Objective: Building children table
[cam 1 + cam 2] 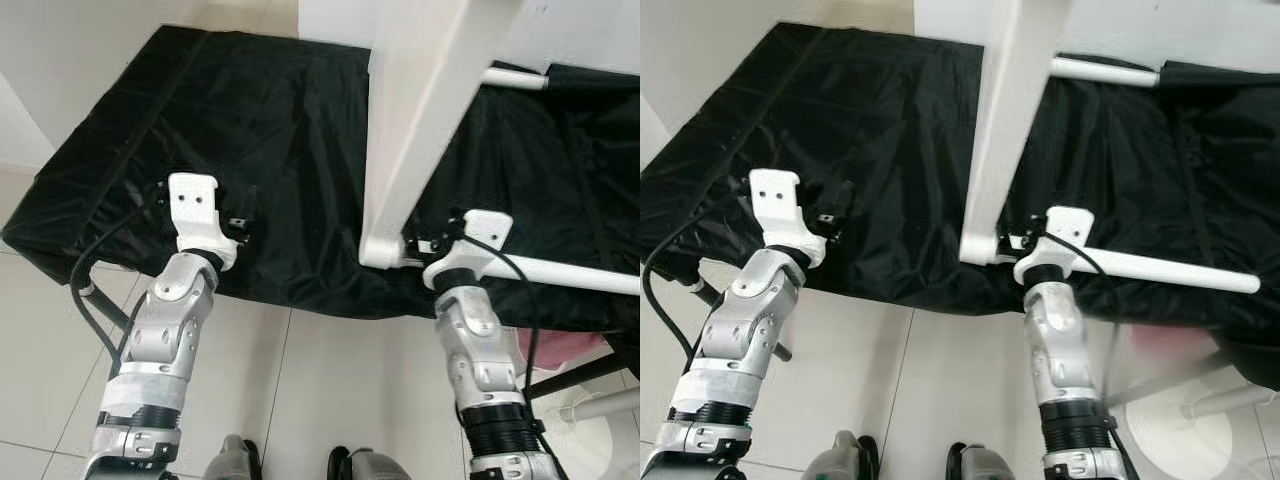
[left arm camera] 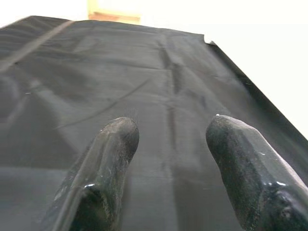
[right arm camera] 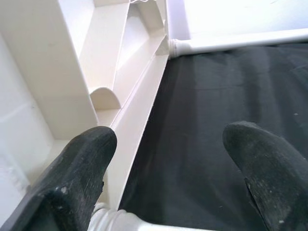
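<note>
A white children's table top [image 1: 420,120] stands on edge on a black cloth-covered surface [image 1: 280,110], its lower corner resting near the front edge. One white tubular leg [image 1: 570,272] runs right from that corner; a second leg [image 1: 515,78] sticks out higher up. My right gripper [image 1: 430,240] is open at that lower corner. In the right wrist view its gripper [image 3: 171,137] has one finger [image 3: 91,154] against the ribbed underside [image 3: 57,72] and the other over the cloth. My left gripper [image 1: 243,215] is open above bare cloth, with nothing between its fingers [image 2: 118,139].
White floor tiles [image 1: 300,380] lie in front of the cloth's front edge. At lower right stand a white round base [image 1: 590,420], a black rod [image 1: 580,375] and something pink [image 1: 555,350]. A pale wall [image 1: 80,60] borders the left.
</note>
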Motion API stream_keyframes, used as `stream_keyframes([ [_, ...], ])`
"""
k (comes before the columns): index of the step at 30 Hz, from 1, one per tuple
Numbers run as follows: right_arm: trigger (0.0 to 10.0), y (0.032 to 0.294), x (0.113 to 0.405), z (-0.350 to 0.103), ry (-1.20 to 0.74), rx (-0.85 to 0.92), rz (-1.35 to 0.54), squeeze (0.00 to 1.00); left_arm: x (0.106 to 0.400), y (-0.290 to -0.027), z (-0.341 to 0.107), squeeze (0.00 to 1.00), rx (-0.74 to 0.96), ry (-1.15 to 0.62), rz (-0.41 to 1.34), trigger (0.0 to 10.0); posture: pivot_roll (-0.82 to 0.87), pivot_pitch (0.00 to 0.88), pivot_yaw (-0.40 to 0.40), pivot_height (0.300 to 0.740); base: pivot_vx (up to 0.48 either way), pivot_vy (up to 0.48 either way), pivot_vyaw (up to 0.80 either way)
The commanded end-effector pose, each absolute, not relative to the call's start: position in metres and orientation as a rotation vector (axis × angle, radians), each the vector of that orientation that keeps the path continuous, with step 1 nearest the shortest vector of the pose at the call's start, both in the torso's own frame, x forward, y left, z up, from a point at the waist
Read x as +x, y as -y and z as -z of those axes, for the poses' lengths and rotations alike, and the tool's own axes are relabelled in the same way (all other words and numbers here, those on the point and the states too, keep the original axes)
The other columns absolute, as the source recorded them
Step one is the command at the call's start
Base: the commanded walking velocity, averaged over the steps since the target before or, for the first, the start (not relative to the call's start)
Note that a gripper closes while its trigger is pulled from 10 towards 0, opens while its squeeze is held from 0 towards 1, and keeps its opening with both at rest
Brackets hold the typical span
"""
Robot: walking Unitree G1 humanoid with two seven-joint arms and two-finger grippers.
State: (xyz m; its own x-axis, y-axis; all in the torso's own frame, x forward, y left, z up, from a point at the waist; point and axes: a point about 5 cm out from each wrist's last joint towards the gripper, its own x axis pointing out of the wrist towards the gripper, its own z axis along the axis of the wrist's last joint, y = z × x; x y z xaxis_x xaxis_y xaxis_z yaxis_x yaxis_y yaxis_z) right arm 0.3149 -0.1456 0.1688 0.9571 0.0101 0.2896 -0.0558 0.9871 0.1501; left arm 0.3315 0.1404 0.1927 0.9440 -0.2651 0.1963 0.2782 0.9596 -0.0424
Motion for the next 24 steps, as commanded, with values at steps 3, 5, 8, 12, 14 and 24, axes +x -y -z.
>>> stream_keyframes([
  [3,10.0,0.143,0.314,-0.165,0.293,0.145,-0.057,0.0,0.33,-0.141,-0.186,0.0,-0.04,0.17,0.259,10.0,0.02,0.083,-0.03,0.74,0.0,0.0,0.0],
  [5,10.0,0.143,0.312,-0.162,0.291,0.14,-0.058,0.0,0.328,-0.141,-0.185,0.0,-0.04,0.168,0.255,10.0,0.02,0.081,-0.035,0.74,0.0,0.0,0.0],
  [8,10.0,0.142,0.305,-0.155,0.28,0.136,-0.067,0.0,0.324,-0.141,-0.185,0.0,-0.028,0.173,0.266,10.0,0.03,0.08,-0.044,0.74,0.0,0.0,0.0],
  [12,10.0,0.141,0.3,-0.151,0.272,0.139,-0.068,0.0,0.322,-0.139,-0.185,0.0,-0.019,0.181,0.281,10.0,0.03,0.081,-0.048,0.74,0.0,0.0,0.0],
  [14,10.0,0.142,0.299,-0.148,0.263,0.137,-0.07,0.0,0.32,-0.135,-0.184,0.0,-0.018,0.182,0.309,10.0,0.04,0.079,-0.05,0.74,0.0,0.0,0.0],
  [24,10.0,0.141,0.308,-0.141,0.223,0.12,-0.045,0.0,0.316,-0.13,-0.182,0.0,0.029,0.171,0.36,10.0,0.06,0.073,-0.045,0.74,0.0,0.0,0.0],
])
